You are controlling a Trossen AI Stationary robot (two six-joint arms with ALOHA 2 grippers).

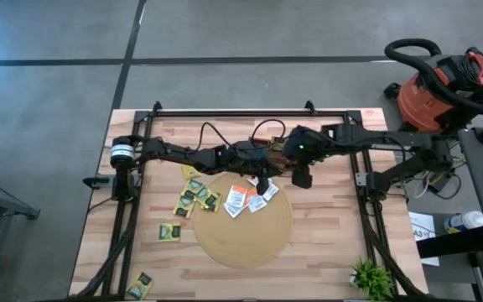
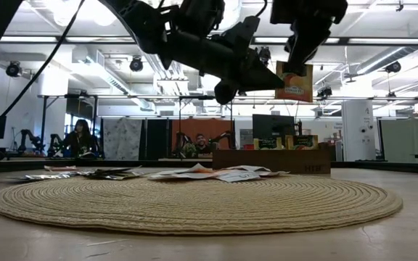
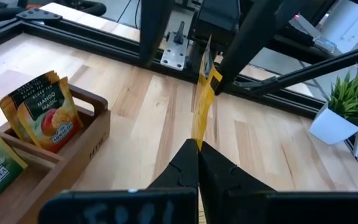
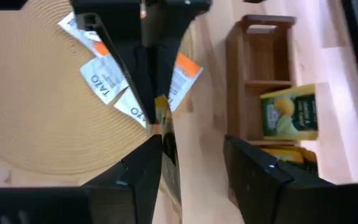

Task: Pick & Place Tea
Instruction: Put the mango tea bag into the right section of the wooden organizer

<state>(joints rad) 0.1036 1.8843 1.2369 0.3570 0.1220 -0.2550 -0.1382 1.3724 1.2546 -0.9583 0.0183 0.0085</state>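
Tea sachet [image 3: 201,93], a yellow one, stood on edge in the air above the far rim of the round mat [image 1: 241,243], sticking out sideways from the tips of my left gripper [image 3: 197,144]. That gripper was closed tight on the sachet's side edge. Seen from my right wrist, the same sachet [image 4: 163,121] hung inside the gap of my right gripper [image 4: 192,142]. Its fingers were partly open and gripping nothing. The paper lay close against one of them, and I could not tell whether it touched.

So the left arm carried the sachet, while the right was closing around it from the table's right side. The wooden box [image 3: 86,130] sat just beside, towards the table's far edge, with mango sachets [image 3: 45,115] standing upright in one compartment. I judged the drop would suit the held sachet's upright pose, provided its thin edge ran along the slot. Loose sachets [image 1: 246,200] lay flat on the mat below.
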